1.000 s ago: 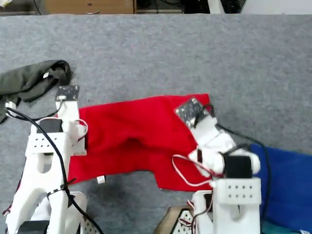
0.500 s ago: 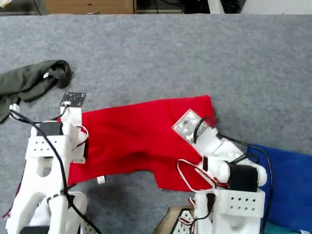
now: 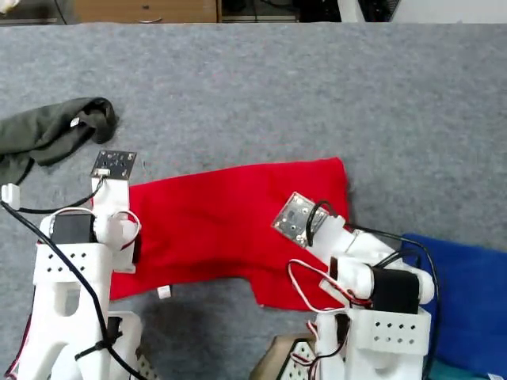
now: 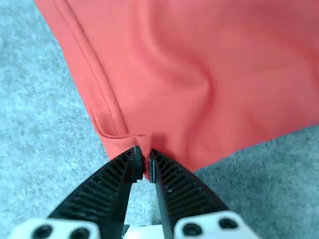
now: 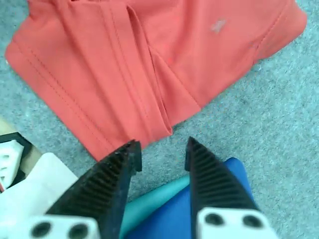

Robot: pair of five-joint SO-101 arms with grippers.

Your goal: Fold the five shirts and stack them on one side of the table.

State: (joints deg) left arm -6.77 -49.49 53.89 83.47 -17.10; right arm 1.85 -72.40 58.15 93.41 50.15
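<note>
Here, grey felted tabletop (image 3: 261, 87) under a red shirt (image 3: 230, 222) spread mid-table — left gripper (image 4: 143, 158) clamped on its corner, right gripper (image 5: 162, 147) parted just beside its hem; dark shirt (image 3: 47, 131) far left, blue shirt (image 3: 467, 293) right, wooden cabinet (image 3: 146, 10) behind.

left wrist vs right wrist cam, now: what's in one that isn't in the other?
Left wrist, not right wrist: the left gripper shut on the red shirt at a hem corner. Right wrist, not left wrist: the right gripper open over the grey table, near blue cloth and teal cloth. Both: the red shirt lying on the grey table.
</note>
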